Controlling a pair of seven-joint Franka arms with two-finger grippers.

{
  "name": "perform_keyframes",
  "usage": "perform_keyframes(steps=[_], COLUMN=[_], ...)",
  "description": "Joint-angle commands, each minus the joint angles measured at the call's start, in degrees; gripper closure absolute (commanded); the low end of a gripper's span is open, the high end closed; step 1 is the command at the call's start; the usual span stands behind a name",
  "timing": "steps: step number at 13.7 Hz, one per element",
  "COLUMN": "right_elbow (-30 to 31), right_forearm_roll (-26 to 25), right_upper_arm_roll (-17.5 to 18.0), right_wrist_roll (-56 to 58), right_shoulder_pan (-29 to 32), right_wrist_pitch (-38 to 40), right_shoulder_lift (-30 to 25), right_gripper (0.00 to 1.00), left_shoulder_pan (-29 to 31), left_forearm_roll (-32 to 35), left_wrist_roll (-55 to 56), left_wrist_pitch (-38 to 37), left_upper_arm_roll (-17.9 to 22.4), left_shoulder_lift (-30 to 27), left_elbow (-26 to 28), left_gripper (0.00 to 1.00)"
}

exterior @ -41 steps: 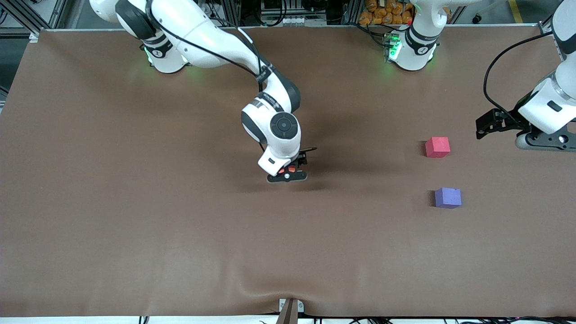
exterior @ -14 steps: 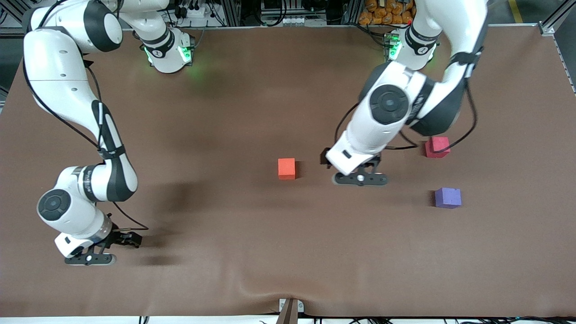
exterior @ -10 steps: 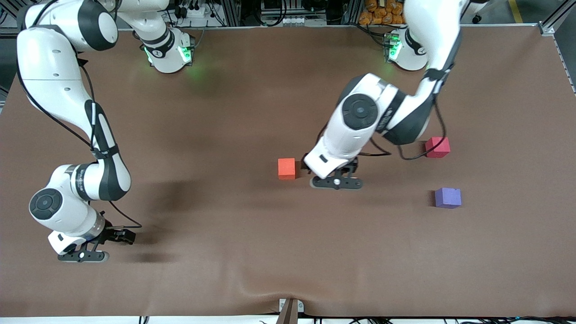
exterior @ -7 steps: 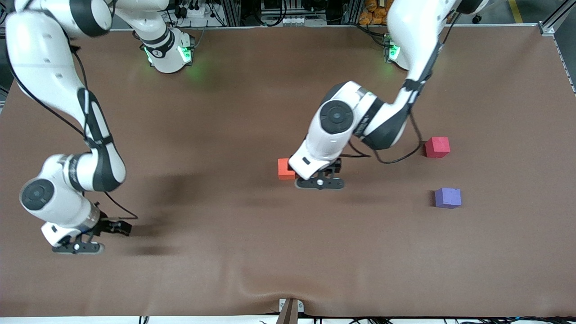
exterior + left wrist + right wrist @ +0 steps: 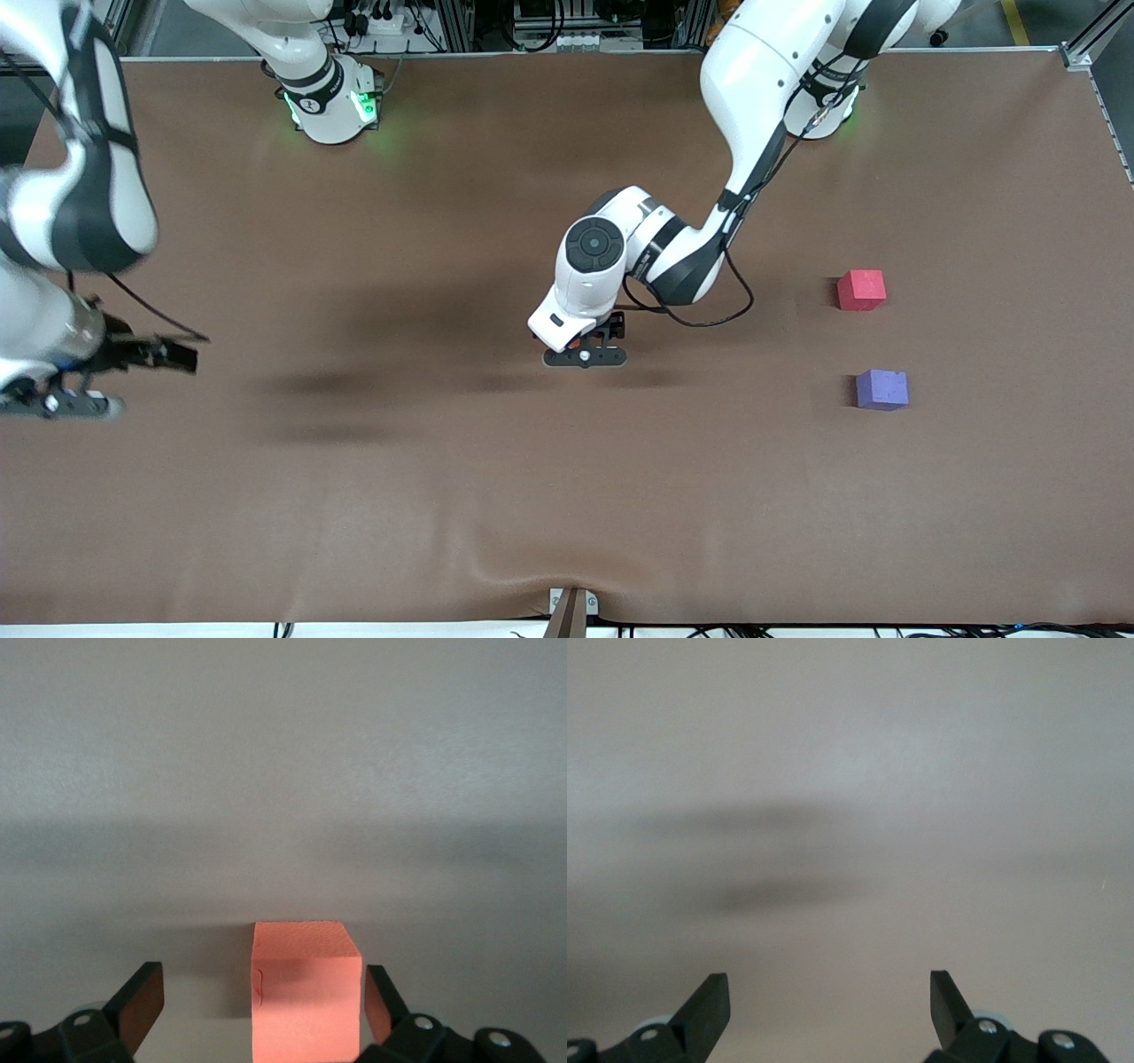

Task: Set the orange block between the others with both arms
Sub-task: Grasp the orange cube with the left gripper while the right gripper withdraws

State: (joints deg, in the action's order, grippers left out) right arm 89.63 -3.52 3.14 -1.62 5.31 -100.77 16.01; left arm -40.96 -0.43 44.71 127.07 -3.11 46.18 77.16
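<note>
**A:** Where does the orange block (image 5: pixel 306 988) sit relative to the left gripper (image 5: pixel 257 1001)?

**B:** Below its open fingers. In the left wrist view the cube stands on the brown table (image 5: pixel 443 496) between the two fingers, but off centre: one finger (image 5: pixel 379 1003) is just beside the cube's face, the other has a clear gap of tabletop before it. From the front camera only a sliver of orange (image 5: pixel 574 344) peeks out under the left gripper (image 5: pixel 585 353), near the table's middle.

**A:** Does it have hold of it?

**B:** No. The jaws stand spread wide and neither pad presses the foam. The cube rests square on the table, its faces roughly parallel to the fingers, so no axis to favour, it's a cube.

**A:** And the right gripper (image 5: pixel 824 1005)?

**B:** Also spread wide with nothing in it, over bare table at the right arm's end (image 5: pixel 62 390). That arm is moving, well apart from everything.

**A:** So what does the next move turn on?

**B:** I'd say the offset. If the jaws go straight down and close as they are, the near finger likely meets the cube first and nudges it sideways before the other arrives. A small shift to centre would help. Then the carry goes toward the left arm's end, where the pinkish-red cube (image 5: pixel 861 290) and purple cube (image 5: pixel 881 389) sit apart with an open gap between them. The left arm is clearly the nearer one for that.
</note>
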Motion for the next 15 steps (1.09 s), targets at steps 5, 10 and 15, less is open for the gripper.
perform_keyframes(steps=[5, 10, 15], right_elbow=[-5.3, -5.5, -5.8], right_forearm_roll=[7.2, 6.1, 6.9], right_upper_arm_roll=[0.5, -10.5, -13.6], right_wrist_roll=[3.6, 6.3, 7.0], right_shoulder_pan=[1.2, -7.4, -6.7], right_wrist_pitch=[17.9, 21.0, 21.4], right_shoulder_lift=[-8.5, -14.1, -14.7], right_gripper=[0.00, 0.00, 0.00], left_shoulder_pan=[-1.6, -2.6, -3.7], left_forearm_roll=[0.9, 0.9, 1.3], left_wrist_roll=[3.3, 5.6, 5.6], left_wrist_pitch=[0.5, 5.8, 5.8], left_upper_arm_roll=[0.4, 0.3, 0.4], left_shoulder_lift=[1.8, 4.0, 4.5], left_elbow=[-1.8, -1.8, -1.3], left_gripper=[0.00, 0.00, 0.00])
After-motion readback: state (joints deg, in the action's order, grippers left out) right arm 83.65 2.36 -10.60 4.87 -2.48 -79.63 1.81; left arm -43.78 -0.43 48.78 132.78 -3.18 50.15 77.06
